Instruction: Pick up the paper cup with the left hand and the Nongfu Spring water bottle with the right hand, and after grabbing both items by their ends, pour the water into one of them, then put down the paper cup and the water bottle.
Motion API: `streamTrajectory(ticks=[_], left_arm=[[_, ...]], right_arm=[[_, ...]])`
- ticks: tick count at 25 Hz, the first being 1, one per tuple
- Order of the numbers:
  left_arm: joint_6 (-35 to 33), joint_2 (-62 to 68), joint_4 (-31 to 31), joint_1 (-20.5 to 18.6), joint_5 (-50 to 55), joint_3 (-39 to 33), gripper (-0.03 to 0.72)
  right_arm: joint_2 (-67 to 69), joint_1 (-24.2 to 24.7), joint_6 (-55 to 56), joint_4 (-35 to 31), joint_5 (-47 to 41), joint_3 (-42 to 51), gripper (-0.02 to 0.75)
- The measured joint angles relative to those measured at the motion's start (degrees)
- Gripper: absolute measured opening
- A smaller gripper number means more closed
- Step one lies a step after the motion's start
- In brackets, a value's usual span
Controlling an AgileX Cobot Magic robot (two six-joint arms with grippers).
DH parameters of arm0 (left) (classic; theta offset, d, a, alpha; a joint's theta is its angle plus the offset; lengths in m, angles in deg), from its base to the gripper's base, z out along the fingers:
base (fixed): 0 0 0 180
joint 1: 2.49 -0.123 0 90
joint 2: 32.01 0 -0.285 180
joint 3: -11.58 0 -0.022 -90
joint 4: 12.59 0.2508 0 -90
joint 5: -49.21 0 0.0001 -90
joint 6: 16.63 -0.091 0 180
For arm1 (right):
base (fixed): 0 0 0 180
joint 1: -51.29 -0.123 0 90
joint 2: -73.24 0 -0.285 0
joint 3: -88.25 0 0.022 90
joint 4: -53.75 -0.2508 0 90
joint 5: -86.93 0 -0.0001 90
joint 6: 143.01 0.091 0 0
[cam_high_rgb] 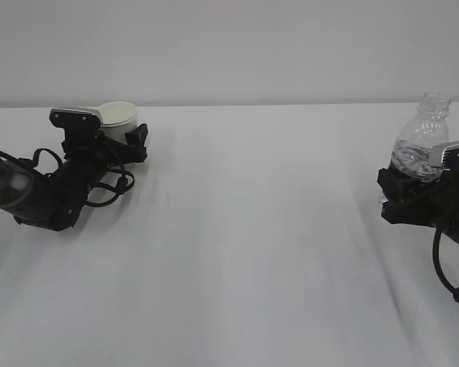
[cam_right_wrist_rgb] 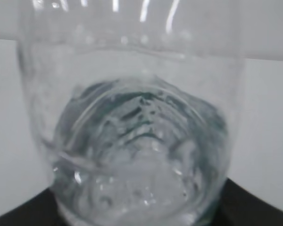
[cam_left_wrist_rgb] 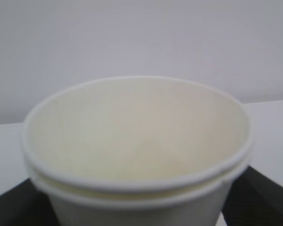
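Exterior view: the cup (cam_high_rgb: 119, 116) is bracketed far left by the wide-spread left gripper (cam_high_rgb: 122, 138); the bottle (cam_high_rgb: 421, 141) is pinched far right by the right gripper (cam_high_rgb: 404, 195). With jaws that loose, the cup could be tipped or dropped when lifted.

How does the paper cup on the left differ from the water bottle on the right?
The paper cup is opaque cream-white, while the water bottle is clear, with water showing inside. The cup is short with a wide mouth; the bottle stands taller and narrows to a small neck. Both stand upright and uncovered, each between a black gripper's jaws.
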Motion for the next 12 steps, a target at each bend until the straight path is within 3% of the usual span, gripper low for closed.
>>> streamTrajectory(ticks=[7,12], left_arm=[[0.0,0.0,0.0,0.0,0.0,0.0,0.633],[0.0,0.0,0.0,0.0,0.0,0.0,0.585]], right_arm=[[0.0,0.0,0.0,0.0,0.0,0.0,0.378],[0.0,0.0,0.0,0.0,0.0,0.0,0.378]])
